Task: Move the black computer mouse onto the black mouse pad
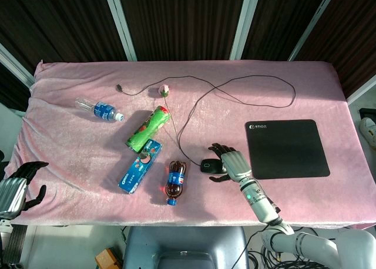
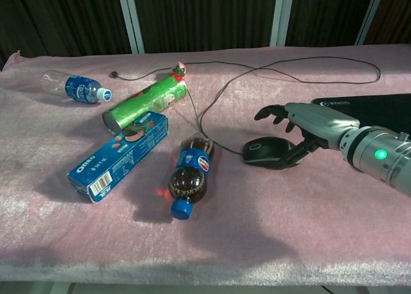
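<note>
The black computer mouse (image 1: 209, 166) (image 2: 265, 152) lies on the pink cloth, left of the black mouse pad (image 1: 286, 148) (image 2: 379, 104) and apart from it. My right hand (image 1: 230, 161) (image 2: 307, 123) sits just right of the mouse, fingers spread and arched over its back half, thumb down by its right side. It holds nothing; the mouse rests flat. The mouse cable (image 1: 252, 78) loops across the far table to a plug (image 1: 119, 87). My left hand (image 1: 17, 187) hangs off the table's front left corner, empty, fingers loosely apart.
Left of the mouse lie a cola bottle (image 1: 175, 181) (image 2: 190, 176), a blue Oreo box (image 1: 140, 165) (image 2: 119, 156) and a green can (image 1: 148, 128) (image 2: 144, 104). A water bottle (image 1: 98, 110) and a small pink object (image 1: 165, 91) lie farther back.
</note>
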You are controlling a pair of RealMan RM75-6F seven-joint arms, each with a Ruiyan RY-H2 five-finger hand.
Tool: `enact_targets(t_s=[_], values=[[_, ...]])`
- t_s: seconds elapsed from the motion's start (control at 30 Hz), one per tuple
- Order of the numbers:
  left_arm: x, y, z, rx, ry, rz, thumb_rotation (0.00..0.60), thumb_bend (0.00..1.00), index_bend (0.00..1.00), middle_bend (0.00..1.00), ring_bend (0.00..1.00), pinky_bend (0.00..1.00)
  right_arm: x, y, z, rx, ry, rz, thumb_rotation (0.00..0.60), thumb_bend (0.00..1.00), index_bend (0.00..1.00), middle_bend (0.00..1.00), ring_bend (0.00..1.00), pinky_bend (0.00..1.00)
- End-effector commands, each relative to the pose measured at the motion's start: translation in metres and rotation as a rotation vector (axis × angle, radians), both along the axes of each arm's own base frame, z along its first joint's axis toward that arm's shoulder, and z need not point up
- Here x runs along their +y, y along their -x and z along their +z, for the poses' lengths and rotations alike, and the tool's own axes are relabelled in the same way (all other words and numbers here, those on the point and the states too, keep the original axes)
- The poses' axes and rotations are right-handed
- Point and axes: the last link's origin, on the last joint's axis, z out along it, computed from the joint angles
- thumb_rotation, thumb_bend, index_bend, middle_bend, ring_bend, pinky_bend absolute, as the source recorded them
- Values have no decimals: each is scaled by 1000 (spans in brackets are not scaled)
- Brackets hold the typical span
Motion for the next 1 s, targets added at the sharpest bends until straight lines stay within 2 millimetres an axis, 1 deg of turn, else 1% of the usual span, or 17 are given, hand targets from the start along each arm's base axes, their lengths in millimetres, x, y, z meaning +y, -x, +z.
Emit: enact_targets(t_s=[0.03,0.27,0.37,0.43,0.47,0.53,0.63,0.87,0.93,1.0], values=[[0,0,0,-1,1,-1,600,471,232,217,165,382,0,1,0,4,3,-1,600,254,309,248,245,394],[1,0,0,-4,0,-3,600,471,232,217,165,382,1,1,-2,11,-3,2,600,254,318,256,255,403],[1,0,0,-5,4,-1,600,471,232,218,165,382,2,0,-3,13,5,13,600,254,350,276,298,441],[1,0,0,-5,5,0,600,471,232,218,166,382,2,0,-4,14,9,16,600,253,385,300,348,491],[1,0,0,-5,5,0,600,470,232,218,166,382,2,0,-4,14,10,17,600,253,390,305,356,499],[1,0,0,-7,4,0,600,470,232,218,166,382,2,0,-5,17,15,22,600,254,451,361,438,579],[-1,0,4,-15,-10,-2,600,471,232,218,165,382,1,2,-9,61,55,53,600,254,534,446,535,665],[-2,1,6,-24,-16,-4,600,470,232,217,165,382,0,7,-18,104,124,79,600,254,683,573,672,773],[-2,1,7,-28,-18,-4,600,472,232,217,165,382,0,8,-17,112,147,85,600,275,746,615,719,817],[-2,2,7,-28,-19,-3,600,471,232,217,166,382,-1,8,-16,112,177,90,600,318,797,653,755,853]])
